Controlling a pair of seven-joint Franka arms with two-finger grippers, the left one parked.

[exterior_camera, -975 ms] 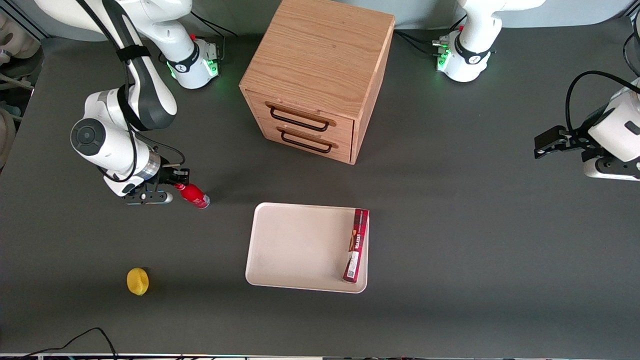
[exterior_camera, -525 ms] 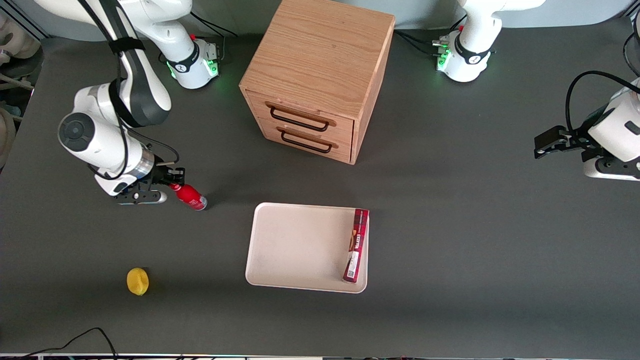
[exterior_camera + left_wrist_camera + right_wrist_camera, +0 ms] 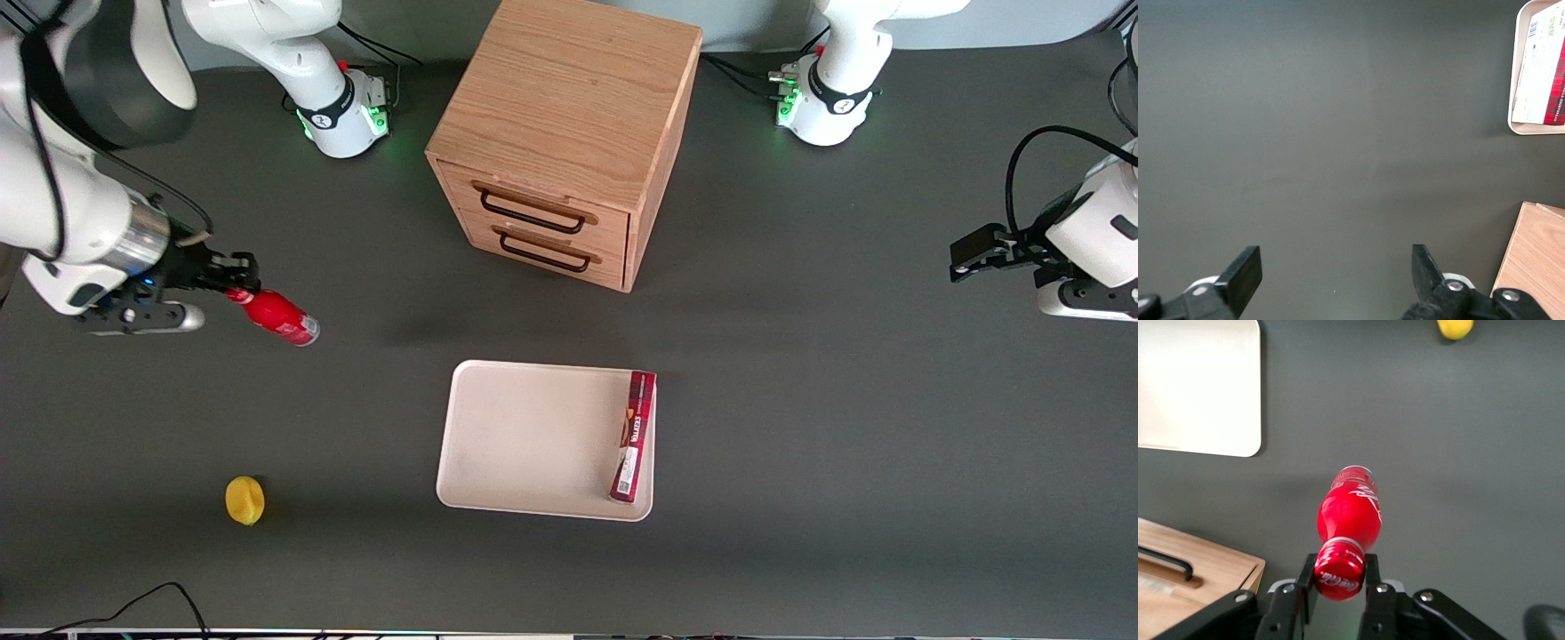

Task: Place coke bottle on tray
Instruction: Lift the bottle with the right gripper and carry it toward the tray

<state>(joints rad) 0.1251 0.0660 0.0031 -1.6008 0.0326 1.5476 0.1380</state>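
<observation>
Dark grey table (image 3: 800, 444) lies under your gripper (image 3: 233, 286), which pinches the coke bottle (image 3: 280, 318) by its cap, lifted, well apart from the tray (image 3: 524, 436).

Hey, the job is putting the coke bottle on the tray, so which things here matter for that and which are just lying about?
Part of the job:
- coke bottle, gripped at its cap by the end effector, toward the working arm's end of the table
- tray

Just lying about:
- red snack box, on the tray
- lemon
- wooden drawer cabinet
</observation>
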